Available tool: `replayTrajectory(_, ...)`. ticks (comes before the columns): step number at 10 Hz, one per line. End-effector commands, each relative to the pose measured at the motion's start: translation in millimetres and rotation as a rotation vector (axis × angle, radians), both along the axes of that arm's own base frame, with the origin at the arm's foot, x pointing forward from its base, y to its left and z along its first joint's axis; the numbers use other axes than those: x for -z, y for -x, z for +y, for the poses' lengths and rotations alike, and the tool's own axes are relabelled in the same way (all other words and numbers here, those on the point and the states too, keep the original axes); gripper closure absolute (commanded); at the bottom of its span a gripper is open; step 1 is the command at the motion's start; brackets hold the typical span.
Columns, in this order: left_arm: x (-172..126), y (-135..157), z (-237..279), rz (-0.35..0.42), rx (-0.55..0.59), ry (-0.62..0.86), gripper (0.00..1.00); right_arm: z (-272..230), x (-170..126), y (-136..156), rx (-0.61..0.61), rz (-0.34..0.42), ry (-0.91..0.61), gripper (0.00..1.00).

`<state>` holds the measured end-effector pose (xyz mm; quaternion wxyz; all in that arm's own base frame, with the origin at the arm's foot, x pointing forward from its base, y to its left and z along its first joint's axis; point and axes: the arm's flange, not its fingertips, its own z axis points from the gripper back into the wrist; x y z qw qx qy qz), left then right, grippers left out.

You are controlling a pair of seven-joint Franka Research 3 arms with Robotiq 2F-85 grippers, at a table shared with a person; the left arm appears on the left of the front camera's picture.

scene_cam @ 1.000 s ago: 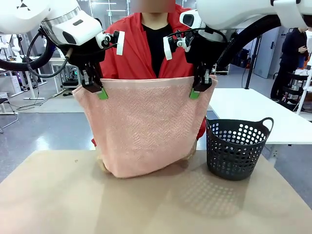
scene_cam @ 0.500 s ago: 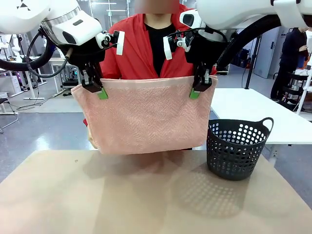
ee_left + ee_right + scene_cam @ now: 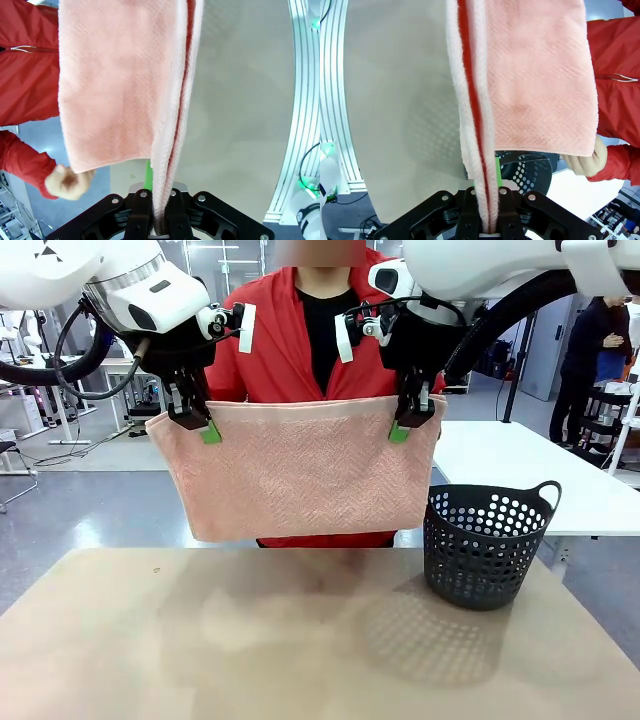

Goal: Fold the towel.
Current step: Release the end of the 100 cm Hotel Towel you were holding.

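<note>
The salmon-pink towel [image 3: 300, 470] hangs in the air above the table, stretched between my two grippers by its top edge. My left gripper [image 3: 205, 430] is shut on the upper left corner and my right gripper [image 3: 403, 430] on the upper right corner. In the left wrist view the towel [image 3: 115, 85] runs doubled away from the shut left gripper [image 3: 159, 222], and a person's hand [image 3: 65, 181] holds its far corner. The right wrist view has the towel [image 3: 540, 75] doubled beyond the right gripper [image 3: 487, 222], with a hand [image 3: 590, 160] on the other far corner.
A dark grey perforated basket [image 3: 485, 545] stands on the tan table [image 3: 300, 650] at the right, below my right gripper. A person in a red jacket [image 3: 280, 350] stands right behind the towel. A white table [image 3: 520, 465] lies beyond on the right.
The towel's lower part has been lifted off the table and up behind the front layer. It hangs much shorter now. Both grippers have kept their place.
</note>
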<state>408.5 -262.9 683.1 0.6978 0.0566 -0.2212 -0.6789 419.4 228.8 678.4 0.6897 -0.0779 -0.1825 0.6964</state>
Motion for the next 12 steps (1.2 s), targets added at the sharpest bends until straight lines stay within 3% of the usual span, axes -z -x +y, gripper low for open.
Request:
replayTrajectory(1, -2.7, -1.0, 0.9, -0.007, 0.000, -0.004, 1.00, -1.8, -2.0, -0.3, 0.001, -0.007, 0.006, 1.00)
replayTrajectory(12, -2.7, -1.0, 0.9, -0.007, 0.000, -0.004, 1.00, -1.8, -2.0, -0.3, 0.001, -0.007, 0.006, 1.00)
